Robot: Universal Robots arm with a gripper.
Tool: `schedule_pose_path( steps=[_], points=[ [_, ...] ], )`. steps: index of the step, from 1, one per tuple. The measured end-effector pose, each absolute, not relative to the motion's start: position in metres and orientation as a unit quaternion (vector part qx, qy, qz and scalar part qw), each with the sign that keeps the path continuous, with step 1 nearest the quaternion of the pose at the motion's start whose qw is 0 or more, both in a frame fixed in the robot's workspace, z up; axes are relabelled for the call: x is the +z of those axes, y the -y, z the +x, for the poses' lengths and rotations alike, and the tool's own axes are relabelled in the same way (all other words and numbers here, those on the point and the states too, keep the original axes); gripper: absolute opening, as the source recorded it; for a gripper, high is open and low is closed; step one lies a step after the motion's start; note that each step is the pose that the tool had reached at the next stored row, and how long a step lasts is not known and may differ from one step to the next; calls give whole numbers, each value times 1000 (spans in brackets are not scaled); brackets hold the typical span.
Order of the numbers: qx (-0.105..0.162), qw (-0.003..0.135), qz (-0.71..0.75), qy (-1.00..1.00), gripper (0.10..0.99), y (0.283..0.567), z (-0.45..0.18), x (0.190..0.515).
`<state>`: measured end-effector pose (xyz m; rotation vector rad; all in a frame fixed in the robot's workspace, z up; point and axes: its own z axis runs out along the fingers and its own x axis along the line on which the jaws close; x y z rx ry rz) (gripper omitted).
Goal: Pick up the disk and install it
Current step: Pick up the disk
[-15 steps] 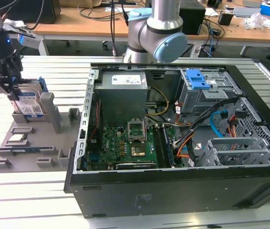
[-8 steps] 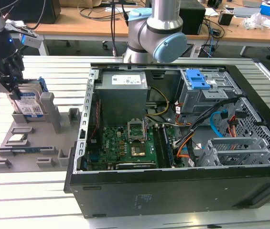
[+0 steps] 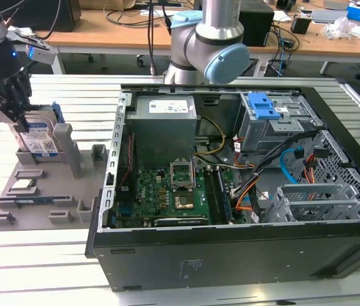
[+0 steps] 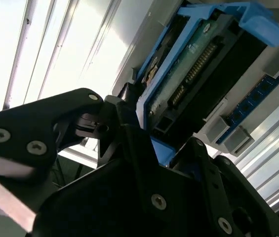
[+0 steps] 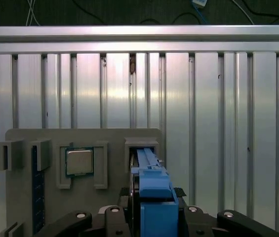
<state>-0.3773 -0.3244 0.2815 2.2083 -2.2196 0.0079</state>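
1. The gripper (image 3: 15,115) is low over the grey holder (image 3: 36,191) and stands around the upper end of the disk (image 3: 41,141).
2. I cannot tell if the gripper presses on the disk or is only close around it.
3. The disk stands upright on its edge in a slot of the holder, directly below the gripper. Its white-and-blue label shows in the exterior view.
4. In the second wrist view the disk (image 4: 193,69) reaches away from the gripper (image 4: 146,131). Its green board side is visible, and the blue bracket (image 4: 258,19) frames it.
5. In the first wrist view the disk (image 5: 154,195) is seen edge-on in the middle of the gripper, and its far end sits in the slot.
6. A chip (image 5: 79,162) lies flat in 1 pocket of the holder, just beside the disk's slot and near the gripper.
7. A memory stick (image 5: 38,195) lies in the holder beyond the chip, further from the gripper.
8. The open case (image 3: 243,255) stands on the same table (image 3: 39,274), well apart from the gripper, toward the exterior view's right.
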Motion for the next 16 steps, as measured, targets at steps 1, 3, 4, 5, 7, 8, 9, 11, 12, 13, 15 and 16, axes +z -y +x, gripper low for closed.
schedule_pose_path(
  steps=[1, 3, 4, 5, 7, 8, 9, 11, 12, 13, 15, 16],
  points=[
    [2, 5, 705, 709, 396, 324, -377, 281],
    [2, 5, 705, 709, 365, 324, -377, 281],
    [2, 5, 705, 709, 365, 324, -377, 281],
    [2, 5, 705, 709, 365, 324, -377, 282],
    [2, 5, 705, 709, 365, 324, -377, 282],
    [3, 5, 705, 709, 365, 324, -377, 281],
    [3, 5, 705, 709, 365, 324, -377, 281],
    [3, 5, 705, 709, 365, 324, -377, 282],
    [3, 5, 705, 709, 365, 324, -377, 281],
    [3, 5, 705, 709, 365, 324, -377, 282],
    [3, 5, 705, 709, 365, 324, -377, 281],
    [3, 5, 705, 709, 365, 324, -377, 282]
  ],
)
